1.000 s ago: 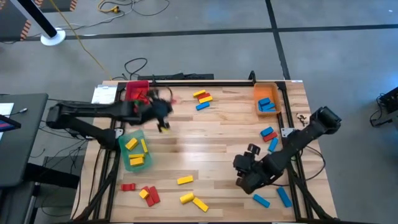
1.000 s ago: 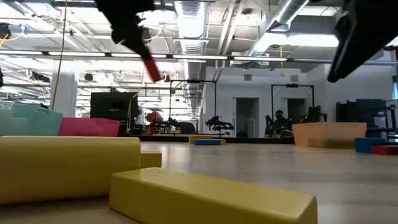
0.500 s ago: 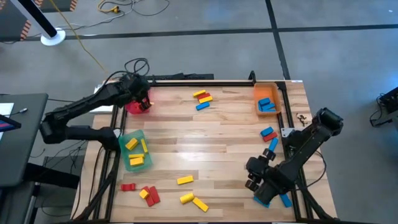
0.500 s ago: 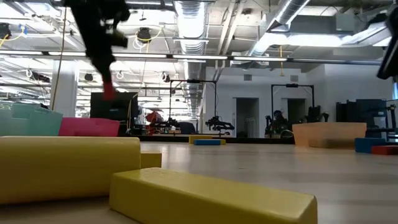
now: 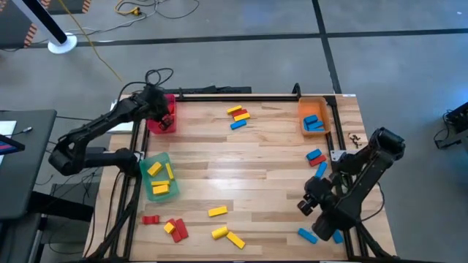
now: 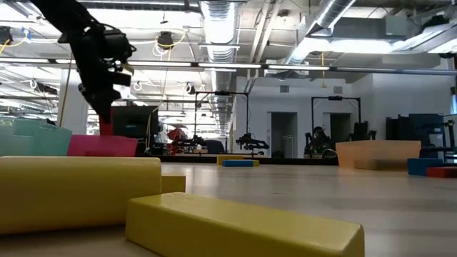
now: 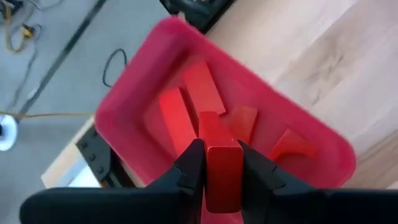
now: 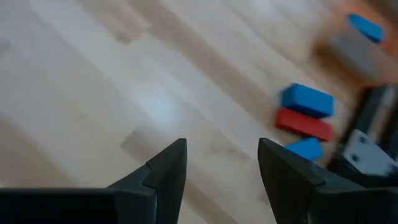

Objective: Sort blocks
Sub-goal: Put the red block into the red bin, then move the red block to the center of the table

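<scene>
I can read no lettering, number, brand or sign anywhere I look. The blocks carry plain colour on every face I can see, the trays are unmarked, and the desk shows only bare wood grain. In the room beyond, the far screens and equipment are too small for me to make out any writing.

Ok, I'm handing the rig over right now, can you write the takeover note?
Left claw: shut on a red block, over the red tray.
Right claw: open, empty, at the table's near right by two blue blocks.
Done: red blocks in the red tray, yellow blocks in the green tray, blue in the orange tray.
Left: drop the held block; loose blocks far centre, right edge and near left.
</scene>
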Controlling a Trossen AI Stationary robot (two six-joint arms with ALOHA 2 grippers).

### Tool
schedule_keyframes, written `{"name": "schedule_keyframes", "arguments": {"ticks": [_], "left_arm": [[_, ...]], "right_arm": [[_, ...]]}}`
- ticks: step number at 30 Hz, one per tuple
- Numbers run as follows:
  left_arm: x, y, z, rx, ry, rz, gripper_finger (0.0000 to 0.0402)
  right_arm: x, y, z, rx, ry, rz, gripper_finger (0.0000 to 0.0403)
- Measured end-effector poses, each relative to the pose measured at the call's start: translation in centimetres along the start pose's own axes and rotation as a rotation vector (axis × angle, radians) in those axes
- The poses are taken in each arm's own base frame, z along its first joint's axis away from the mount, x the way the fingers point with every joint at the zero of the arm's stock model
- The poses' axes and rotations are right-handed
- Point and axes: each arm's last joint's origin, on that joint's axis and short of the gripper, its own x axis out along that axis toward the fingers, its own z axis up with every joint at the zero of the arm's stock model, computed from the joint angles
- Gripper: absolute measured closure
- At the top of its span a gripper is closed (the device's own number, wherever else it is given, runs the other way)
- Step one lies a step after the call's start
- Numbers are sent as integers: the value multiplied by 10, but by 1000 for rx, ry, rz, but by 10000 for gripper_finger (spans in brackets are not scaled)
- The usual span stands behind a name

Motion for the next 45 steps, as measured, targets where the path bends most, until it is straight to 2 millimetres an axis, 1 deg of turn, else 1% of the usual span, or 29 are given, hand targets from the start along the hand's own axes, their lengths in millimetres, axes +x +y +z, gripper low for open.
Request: {"name": "schedule_keyframes", "arguments": {"ticks": [4,7,14,19,22,24,28,33,37,40,42,45], "left_arm": [[0,-1,0,-13,-6,-30,341],[0,-2,0,-21,-15,-68,328],[0,-3,0,-26,-18,-80,268],[0,-4,2,-56,-50,-142,224],[-1,-5,4,-81,-79,-199,209],[-2,-7,5,-96,-100,-248,205],[-4,-14,8,-87,-121,-299,204],[-8,-24,11,-57,-136,-328,203],[-11,-32,14,-40,-157,-350,203],[-14,-39,15,-23,-166,-369,203],[-16,-43,16,-11,-171,-383,203],[-19,-50,17,10,-177,-401,203]], "right_arm": [[6,-9,-6,45,8,-87,194],[18,-14,-13,45,30,-136,194],[39,-20,-26,48,68,-184,194],[54,-26,-28,57,60,-242,194],[68,-32,-28,73,58,-291,194],[77,-35,-28,99,54,-322,194],[96,-42,-27,166,62,-329,194],[101,-43,-15,238,19,-344,194],[107,-42,-8,293,25,-363,194],[116,-34,-3,367,63,-304,194],[123,-31,0,368,89,-270,194],[132,-32,4,392,107,-271,194]]}}
